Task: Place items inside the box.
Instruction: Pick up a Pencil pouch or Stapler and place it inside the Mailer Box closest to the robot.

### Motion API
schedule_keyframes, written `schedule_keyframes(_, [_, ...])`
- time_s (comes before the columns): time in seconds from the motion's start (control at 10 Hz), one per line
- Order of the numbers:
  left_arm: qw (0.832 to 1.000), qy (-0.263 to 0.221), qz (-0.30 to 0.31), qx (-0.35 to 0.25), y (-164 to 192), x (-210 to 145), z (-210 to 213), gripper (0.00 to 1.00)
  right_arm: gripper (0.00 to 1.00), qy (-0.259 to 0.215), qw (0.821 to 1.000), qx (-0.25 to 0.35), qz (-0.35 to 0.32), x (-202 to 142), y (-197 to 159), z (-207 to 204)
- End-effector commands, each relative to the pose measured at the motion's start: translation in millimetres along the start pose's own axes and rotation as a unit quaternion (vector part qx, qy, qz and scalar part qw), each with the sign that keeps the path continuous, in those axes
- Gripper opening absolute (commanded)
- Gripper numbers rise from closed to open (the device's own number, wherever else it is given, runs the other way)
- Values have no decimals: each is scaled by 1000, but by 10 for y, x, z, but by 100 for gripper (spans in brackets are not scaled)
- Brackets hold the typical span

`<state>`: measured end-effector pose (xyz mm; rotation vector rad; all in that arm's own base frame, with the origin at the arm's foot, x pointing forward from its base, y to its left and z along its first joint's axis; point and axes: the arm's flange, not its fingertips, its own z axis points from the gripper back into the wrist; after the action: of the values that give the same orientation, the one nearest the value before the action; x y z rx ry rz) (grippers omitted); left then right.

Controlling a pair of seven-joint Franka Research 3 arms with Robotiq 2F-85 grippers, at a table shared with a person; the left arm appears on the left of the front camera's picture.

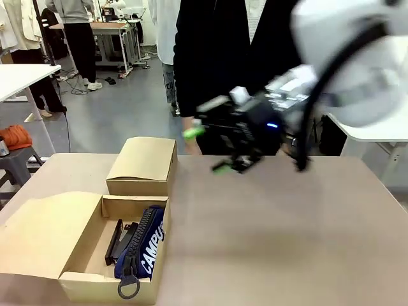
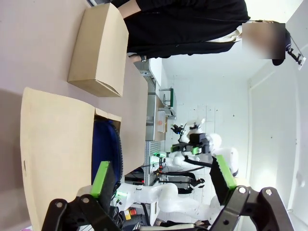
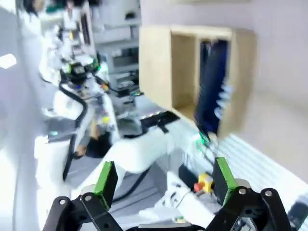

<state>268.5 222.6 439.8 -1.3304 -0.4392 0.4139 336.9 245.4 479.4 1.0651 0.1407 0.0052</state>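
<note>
The open cardboard box (image 1: 83,280) sits at the table's near left corner. Inside it lie a navy "CAMPUS" pencil pouch (image 1: 148,245) and a black stapler (image 1: 118,241). My right gripper (image 1: 208,150) hovers, motion-blurred, over the middle of the table near the far edge, to the right of the box. It is open and holds nothing. The right wrist view shows its open fingers (image 3: 164,178) with the box (image 3: 154,67) and the navy pouch (image 3: 214,91) farther off. In the left wrist view my left gripper (image 2: 161,178) is open and empty, with the box's flap (image 2: 53,154) and the pouch (image 2: 106,149) beyond.
A smaller closed cardboard box (image 1: 141,166) stands just behind the open one. A person in a black top (image 1: 223,51) stands at the far edge. The table's right half (image 1: 287,242) is bare.
</note>
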Motion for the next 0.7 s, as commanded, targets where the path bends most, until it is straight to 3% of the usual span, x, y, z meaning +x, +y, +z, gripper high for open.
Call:
schedule_keyframes(0.0, [1000, 1, -8, -7, -6, -8, 13, 100, 100, 18, 999, 43, 19, -340, -619, 305])
schedule_keyframes(0.3, [1000, 1, -8, -7, -6, -8, 13, 100, 100, -28, 986, 153, 58, -800, -1359, 944])
schedule_keyframes(0.6, [1000, 1, -8, -7, -6, -8, 13, 100, 100, -103, 976, 191, 7, -1341, -2261, 1245])
